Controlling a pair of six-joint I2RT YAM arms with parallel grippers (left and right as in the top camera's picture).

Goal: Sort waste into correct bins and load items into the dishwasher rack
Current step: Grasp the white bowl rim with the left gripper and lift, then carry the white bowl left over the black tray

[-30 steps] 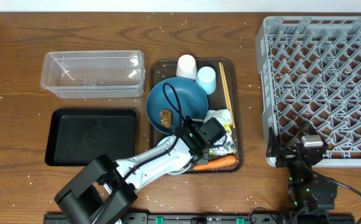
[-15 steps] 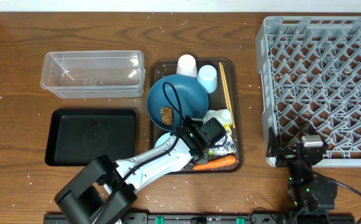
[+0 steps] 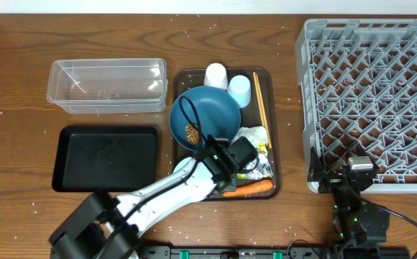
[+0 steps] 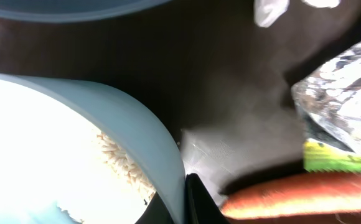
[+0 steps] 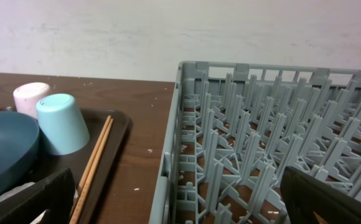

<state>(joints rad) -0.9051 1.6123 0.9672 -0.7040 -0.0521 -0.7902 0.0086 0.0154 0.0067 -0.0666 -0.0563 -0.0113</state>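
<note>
My left gripper [image 3: 219,171] is down in the brown serving tray, shut on the rim of the pale blue-white bowl [image 4: 137,124], which holds white rice [image 4: 121,163]. The orange carrot [image 3: 251,188] lies just right of it, with silver foil [image 3: 260,170], a green-yellow wrapper [image 4: 333,163] and white tissue [image 3: 253,137] nearby. The dark-blue plate [image 3: 205,115] carries a brown food lump [image 3: 191,134]. A white cup [image 3: 216,75], a light-blue cup [image 3: 239,91] and chopsticks [image 3: 261,108] sit behind. My right gripper [image 3: 346,183] is open and empty at the grey rack's [image 3: 374,93] front left corner.
The clear tub [image 3: 106,86] stands at the back left and the black tray [image 3: 106,158] in front of it, both empty. The brown serving tray's rim [image 3: 269,79] lies between them and the rack. Rice grains are scattered on the wooden table.
My left arm has shifted slightly left and its cable loop is still over the plate. The right arm has not moved.
</note>
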